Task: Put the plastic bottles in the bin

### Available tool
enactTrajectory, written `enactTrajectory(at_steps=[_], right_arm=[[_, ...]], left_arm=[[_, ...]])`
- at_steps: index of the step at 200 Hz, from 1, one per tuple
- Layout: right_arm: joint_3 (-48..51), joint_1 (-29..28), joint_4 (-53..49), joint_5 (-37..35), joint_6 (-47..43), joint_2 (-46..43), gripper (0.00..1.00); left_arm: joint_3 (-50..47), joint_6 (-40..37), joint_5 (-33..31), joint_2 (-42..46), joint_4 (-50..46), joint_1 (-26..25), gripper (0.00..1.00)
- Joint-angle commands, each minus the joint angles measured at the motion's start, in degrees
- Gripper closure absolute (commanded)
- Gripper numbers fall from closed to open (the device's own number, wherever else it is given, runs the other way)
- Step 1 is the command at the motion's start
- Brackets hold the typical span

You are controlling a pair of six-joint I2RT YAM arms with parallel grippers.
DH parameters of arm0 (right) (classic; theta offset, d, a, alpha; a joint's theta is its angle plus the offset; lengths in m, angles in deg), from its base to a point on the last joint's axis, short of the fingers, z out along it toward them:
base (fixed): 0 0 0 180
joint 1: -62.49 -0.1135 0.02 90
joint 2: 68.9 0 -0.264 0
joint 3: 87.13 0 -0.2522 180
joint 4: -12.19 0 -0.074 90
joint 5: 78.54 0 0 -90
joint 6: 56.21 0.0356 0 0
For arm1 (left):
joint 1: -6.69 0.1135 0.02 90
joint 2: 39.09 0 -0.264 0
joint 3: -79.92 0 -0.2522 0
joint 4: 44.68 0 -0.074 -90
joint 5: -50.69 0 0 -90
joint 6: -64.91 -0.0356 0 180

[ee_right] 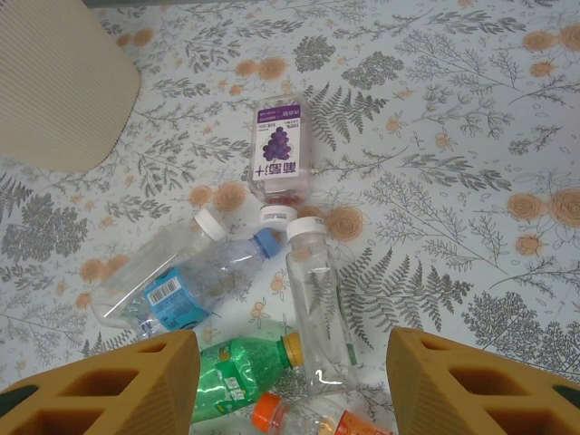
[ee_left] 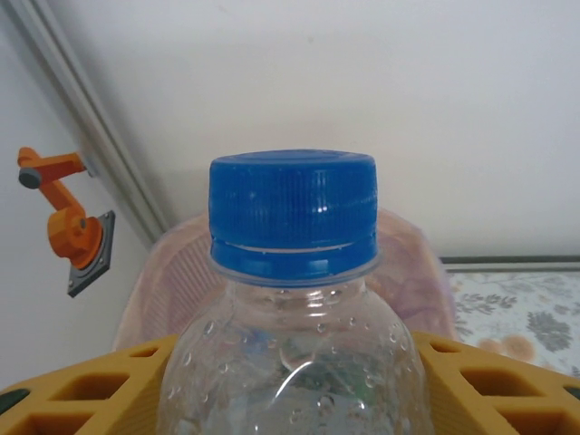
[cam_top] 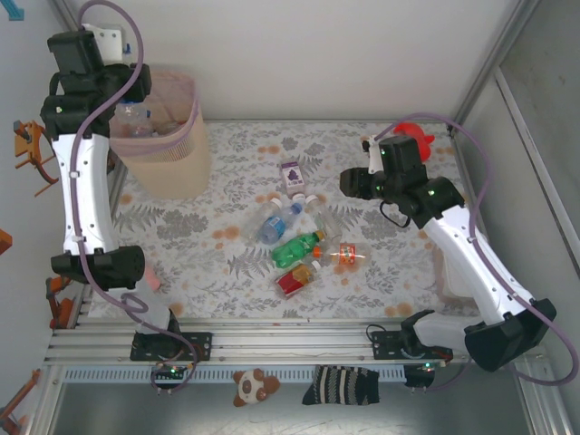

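White back wall [cam_top: 317, 54], floral tablecloth [cam_top: 227, 265], aluminium rails [cam_top: 272, 337] at near edge, soft light

Beige tapered bin [cam_top: 172, 168], pink-lined, upright at the table's [cam_top: 236, 154] far left corner. Clear blue-capped bottle [ee_left: 290, 299] upright above its mouth. Lying clustered mid-table: purple-labelled bottle [ee_right: 278, 149], blue-labelled bottle [ee_right: 177, 281], white-capped clear bottle [ee_right: 322, 299], green bottle [ee_right: 240, 372], orange-labelled bottle [cam_top: 349, 256], red-labelled bottle [cam_top: 292, 281].

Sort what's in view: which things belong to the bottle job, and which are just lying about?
Job: held bottle; bin; grape bottle; blue-label bottle; clear bottle; green bottle; red bottle.
Lying about: red toy; plush; striped sock.
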Motion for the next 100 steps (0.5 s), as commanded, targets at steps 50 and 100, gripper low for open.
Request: enactTrajectory(at_steps=[50,100], right_arm=[[-1.89,-0.52,0.6,-0.12,-0.08,0.32,0.44],[-1.2,-0.52,-0.12,-0.76,0.03,-0.57,0.44]], left_arm=[[1.25,-3.34,0.94,-8.05,-0.54,2.8,0.41],[1.08,-3.88,1.61,-14.31,-2.5,2.89,0.42]])
